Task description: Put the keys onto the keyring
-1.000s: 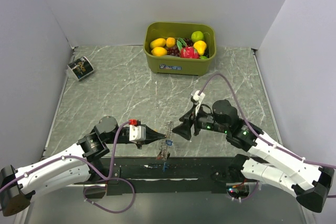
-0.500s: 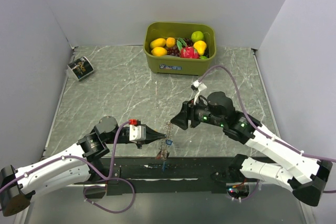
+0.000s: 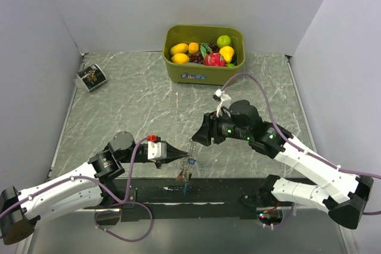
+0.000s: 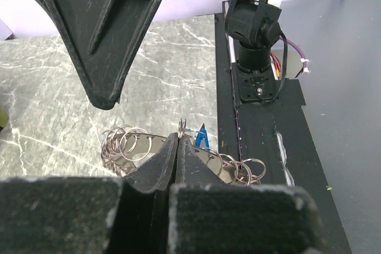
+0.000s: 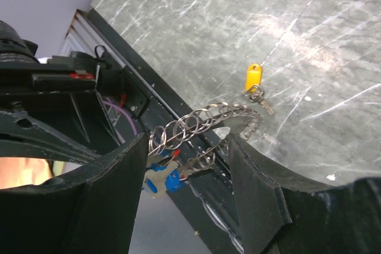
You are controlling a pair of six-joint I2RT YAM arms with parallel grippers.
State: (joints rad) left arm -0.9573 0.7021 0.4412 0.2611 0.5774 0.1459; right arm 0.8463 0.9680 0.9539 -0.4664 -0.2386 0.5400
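Keyring (image 3: 190, 153) hangs over the near edge of the tabletop (image 3: 137, 99), pinched in the fully closed left tool (image 3: 184, 158) so its coils sit lifted and reachable. The right tool (image 3: 199, 137), jaws apart and empty, hovers just beside it. Blue keys (image 5: 162, 181) hang on it; a yellow key (image 5: 253, 78) lies loose nearby.
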